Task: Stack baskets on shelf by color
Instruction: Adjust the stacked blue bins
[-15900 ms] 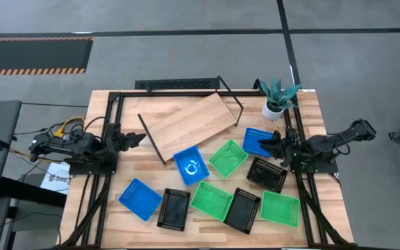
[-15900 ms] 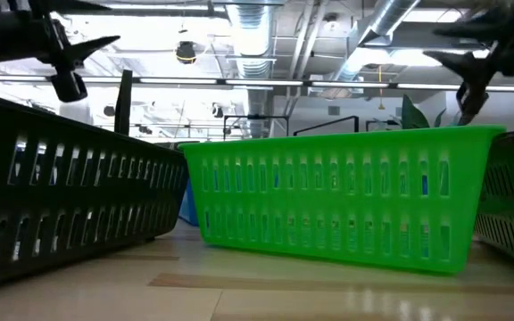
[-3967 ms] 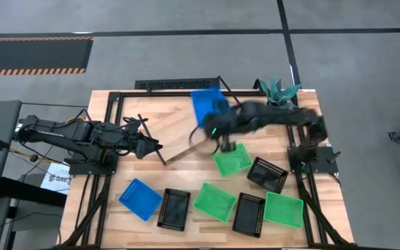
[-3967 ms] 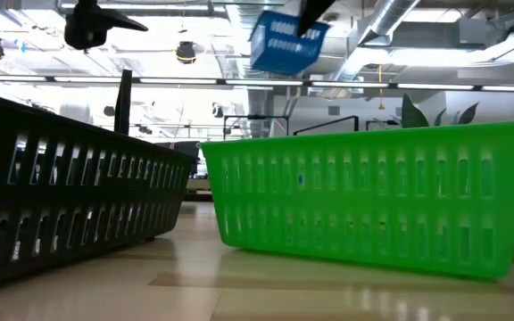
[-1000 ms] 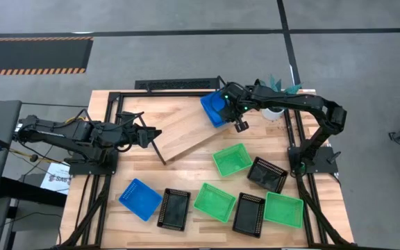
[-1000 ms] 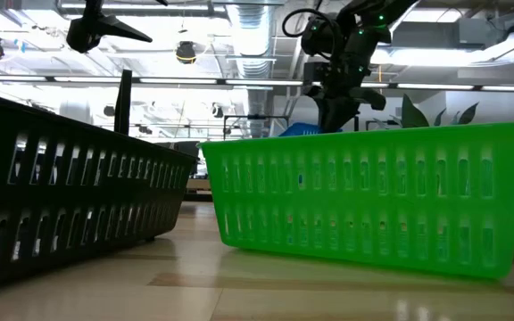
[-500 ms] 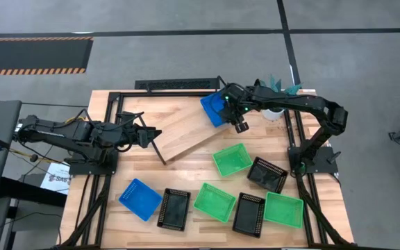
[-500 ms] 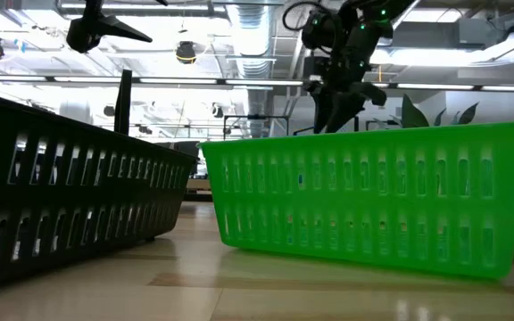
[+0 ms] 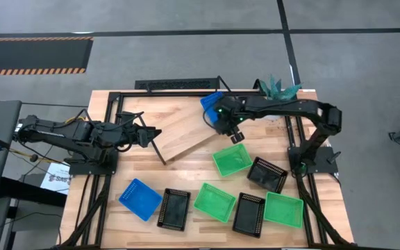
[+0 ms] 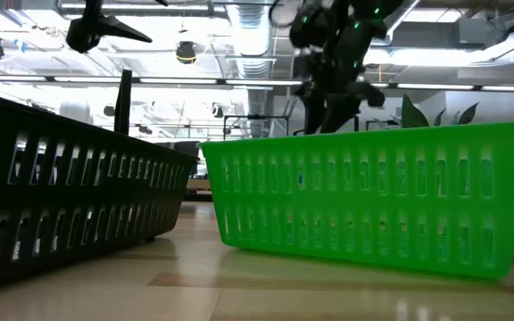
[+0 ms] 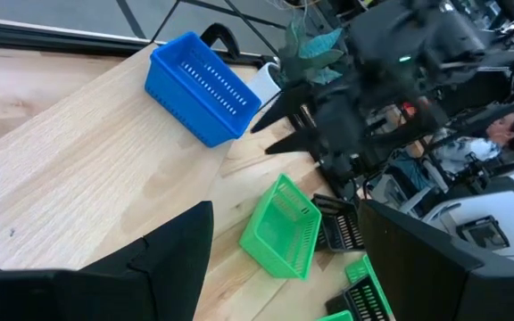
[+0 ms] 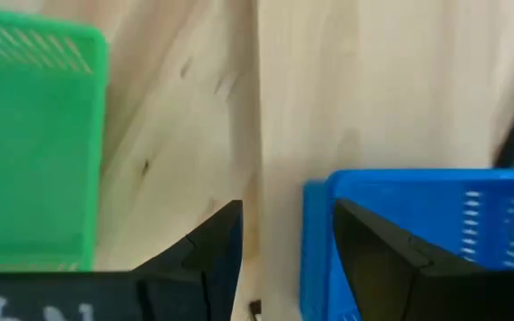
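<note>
The light wood shelf (image 9: pixel 186 128) lies askew at the table's middle. A blue basket (image 9: pixel 212 108) sits on its far right end, also seen in the left wrist view (image 11: pixel 202 85) and right wrist view (image 12: pixel 418 227). My right gripper (image 9: pixel 236 133) hovers open just near-right of that basket, pointing steeply down and touching nothing. My left gripper (image 9: pixel 155 134) stands open at the shelf's left wire frame (image 9: pixel 151 139); I cannot tell whether it touches the wire. The other baskets lie on the table: green (image 9: pixel 232 159), black (image 9: pixel 267 173), and a near row.
The near row holds a blue basket (image 9: pixel 139 198), a black one (image 9: pixel 173 208), a green one (image 9: pixel 212 201), a black one (image 9: pixel 247 212) and a green one (image 9: pixel 281 209). A potted plant (image 9: pixel 276 89) stands at the far right. A black frame (image 9: pixel 110 97) rims the table.
My right gripper has opened and let go of the blue basket, which has sunk onto the shelf's far right end. The gripper has then moved toward the table's near edge and slightly left, away from the basket.
</note>
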Available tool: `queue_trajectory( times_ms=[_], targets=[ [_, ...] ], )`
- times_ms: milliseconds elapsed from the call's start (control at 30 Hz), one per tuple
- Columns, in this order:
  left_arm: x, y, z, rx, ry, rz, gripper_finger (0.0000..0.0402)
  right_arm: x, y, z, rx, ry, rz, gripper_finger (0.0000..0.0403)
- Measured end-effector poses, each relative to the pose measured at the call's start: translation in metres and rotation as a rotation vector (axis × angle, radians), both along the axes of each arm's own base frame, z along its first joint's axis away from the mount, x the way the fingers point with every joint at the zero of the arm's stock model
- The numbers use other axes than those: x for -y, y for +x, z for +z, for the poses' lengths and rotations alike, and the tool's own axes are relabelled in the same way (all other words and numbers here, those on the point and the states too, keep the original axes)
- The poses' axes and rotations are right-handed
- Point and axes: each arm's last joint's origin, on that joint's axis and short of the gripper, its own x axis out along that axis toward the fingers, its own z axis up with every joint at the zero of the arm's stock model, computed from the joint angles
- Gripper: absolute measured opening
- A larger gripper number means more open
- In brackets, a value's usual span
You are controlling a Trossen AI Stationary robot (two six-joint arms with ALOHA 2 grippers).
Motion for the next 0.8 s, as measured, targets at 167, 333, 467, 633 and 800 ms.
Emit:
queue_trajectory(
  times_ms=[167,333,467,633,800],
  targets=[
    [0.0,0.0,0.0,-0.002,-0.001,0.0,0.0267,0.007,0.007,-0.021,-0.071,-0.044,-0.036,0.0191],
    [0.0,0.0,0.0,0.0,-0.005,0.001,0.0267,0.006,0.009,-0.023,-0.077,-0.046,-0.041,0.0181],
    [0.0,0.0,0.0,0.0,-0.005,0.002,0.0267,0.0,0.006,-0.01,-0.04,-0.058,-0.03,0.017],
    [0.0,0.0,0.0,0.001,-0.001,0.009,0.0267,0.004,0.001,0.015,0.094,-0.097,-0.048,0.0166],
    [0.0,0.0,0.0,0.005,0.001,0.016,0.0267,0.022,-0.001,0.02,0.147,-0.113,-0.104,0.0171]
  ],
)
